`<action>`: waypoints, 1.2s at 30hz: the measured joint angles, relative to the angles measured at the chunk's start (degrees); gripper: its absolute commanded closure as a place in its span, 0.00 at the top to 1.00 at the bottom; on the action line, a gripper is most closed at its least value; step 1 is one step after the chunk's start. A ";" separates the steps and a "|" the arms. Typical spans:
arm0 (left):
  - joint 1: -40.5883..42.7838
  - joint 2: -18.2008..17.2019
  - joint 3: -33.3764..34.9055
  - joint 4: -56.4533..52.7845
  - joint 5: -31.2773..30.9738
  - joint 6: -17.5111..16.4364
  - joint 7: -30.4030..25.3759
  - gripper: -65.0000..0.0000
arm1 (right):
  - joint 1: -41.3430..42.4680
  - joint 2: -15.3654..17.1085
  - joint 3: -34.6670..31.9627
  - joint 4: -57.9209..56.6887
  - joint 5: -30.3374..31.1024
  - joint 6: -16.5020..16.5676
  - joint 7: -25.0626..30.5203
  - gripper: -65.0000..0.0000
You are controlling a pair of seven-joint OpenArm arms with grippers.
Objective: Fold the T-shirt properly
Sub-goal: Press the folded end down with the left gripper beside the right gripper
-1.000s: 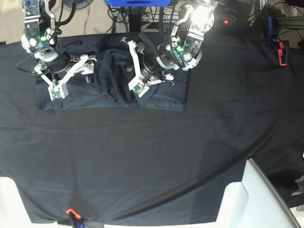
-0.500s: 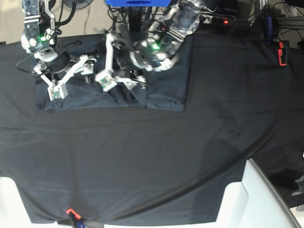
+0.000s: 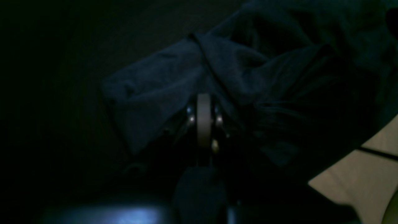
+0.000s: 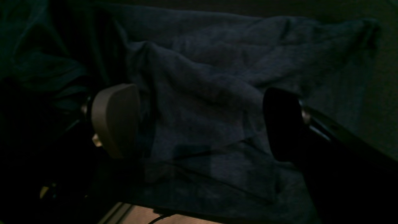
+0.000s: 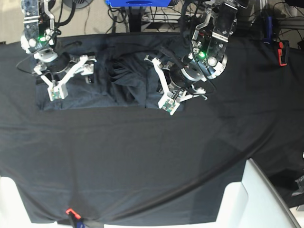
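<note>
The T-shirt (image 5: 114, 95) is dark blue-grey and lies along the far side of the table, bunched into folds near its middle. My left gripper (image 5: 168, 104) is over the shirt's front right corner. In the left wrist view this gripper (image 3: 203, 95) is shut, its fingers pressed together with the T-shirt (image 3: 161, 87) right at the tips. I cannot tell whether any cloth is pinched. My right gripper (image 5: 71, 76) hangs open over the shirt's left part. In the right wrist view it (image 4: 199, 124) straddles rumpled T-shirt cloth (image 4: 211, 77) without holding it.
A black tablecloth (image 5: 142, 156) covers the whole table. A white angular object (image 5: 251, 199) stands at the front right corner. A small red clip (image 5: 71, 212) sits on the front edge. A red and black tool (image 5: 283, 52) and cables lie at the back right.
My left arm swung left across the shirt with its jaws wide, then came back right to the front right corner and shut. The shirt's middle is more bunched. The right arm has stayed put.
</note>
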 measured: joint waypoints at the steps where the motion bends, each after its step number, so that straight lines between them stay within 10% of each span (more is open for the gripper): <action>1: 0.00 -0.02 0.35 -0.11 -0.17 0.48 0.00 0.00 | 0.00 -0.09 0.00 0.00 0.00 0.00 0.02 0.92; 36: 0.31 1.27 12.46 -9.70 -0.96 4.02 -0.46 0.00 | -0.20 0.07 0.00 0.00 0.00 -0.02 0.02 0.92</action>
